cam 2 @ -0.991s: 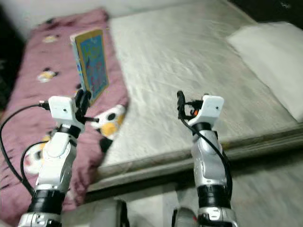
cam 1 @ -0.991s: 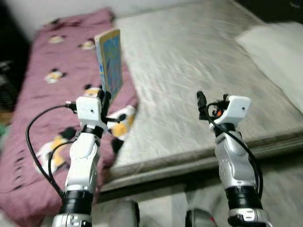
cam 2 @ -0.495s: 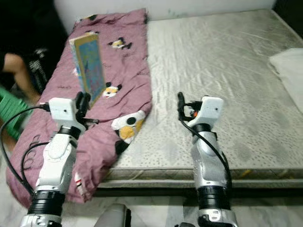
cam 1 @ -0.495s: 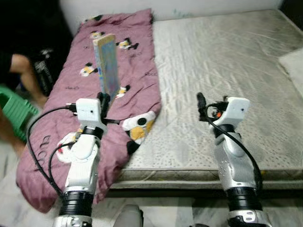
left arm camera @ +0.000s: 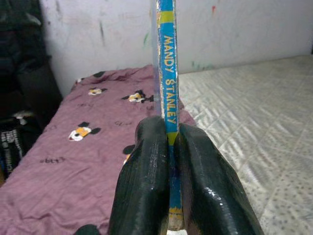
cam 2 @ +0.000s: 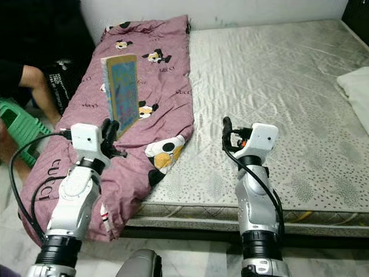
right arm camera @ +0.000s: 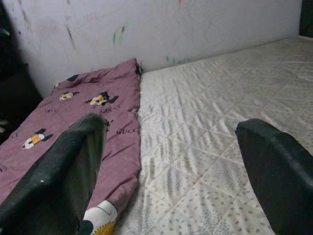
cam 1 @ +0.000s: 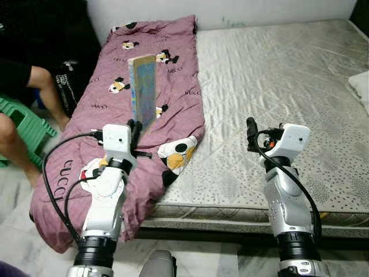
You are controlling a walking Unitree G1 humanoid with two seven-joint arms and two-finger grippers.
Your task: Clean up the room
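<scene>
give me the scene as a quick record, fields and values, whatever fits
left gripper: shut on book, raised over the blanket
book: thin, blue, held upright by its lower edge
right gripper: open, holding nothing, raised over the mattress edge
blanket: mauve, cartoon print, on the mattress's left side, hanging over its edge
mattress: bare, pale grey
person: seated at far left

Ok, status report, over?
Left gripper shut on book, upright above purple blanket. Right gripper open, empty, over mattress. Person seated left.
</scene>
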